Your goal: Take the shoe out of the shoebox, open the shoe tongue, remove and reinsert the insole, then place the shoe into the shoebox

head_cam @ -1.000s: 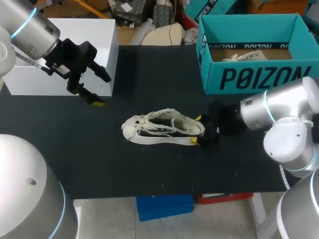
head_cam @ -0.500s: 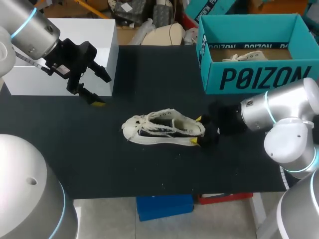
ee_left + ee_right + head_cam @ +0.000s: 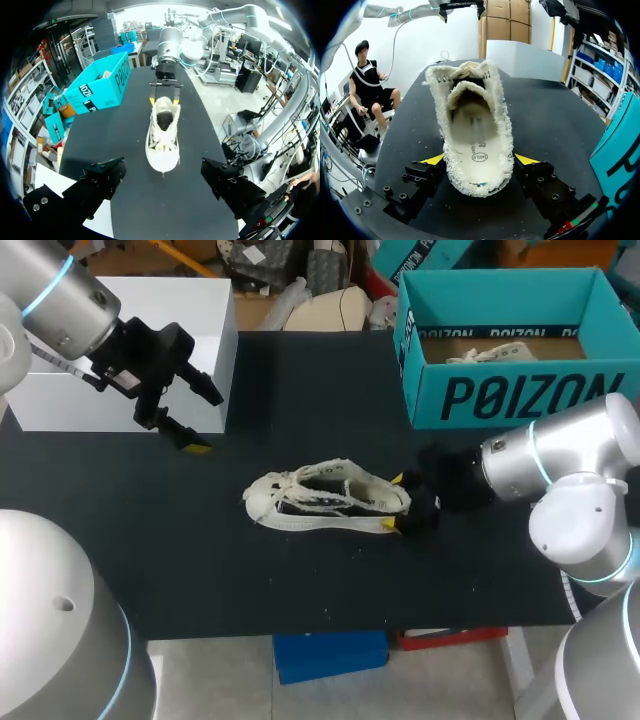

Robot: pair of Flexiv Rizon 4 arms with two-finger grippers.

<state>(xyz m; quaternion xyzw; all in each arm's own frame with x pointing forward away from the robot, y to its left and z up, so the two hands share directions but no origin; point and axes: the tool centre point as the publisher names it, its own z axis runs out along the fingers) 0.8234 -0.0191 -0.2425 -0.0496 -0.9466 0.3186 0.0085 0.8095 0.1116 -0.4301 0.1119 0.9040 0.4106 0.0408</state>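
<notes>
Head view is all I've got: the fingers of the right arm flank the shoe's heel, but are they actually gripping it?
Observer: Yes. In the right wrist view, the right gripper has both yellow tips against the sides of the shoe at the heel.
Operator: Is the insole inside?
Observer: Yes. The insole lies flat in the heel, visible through the opening.
</notes>
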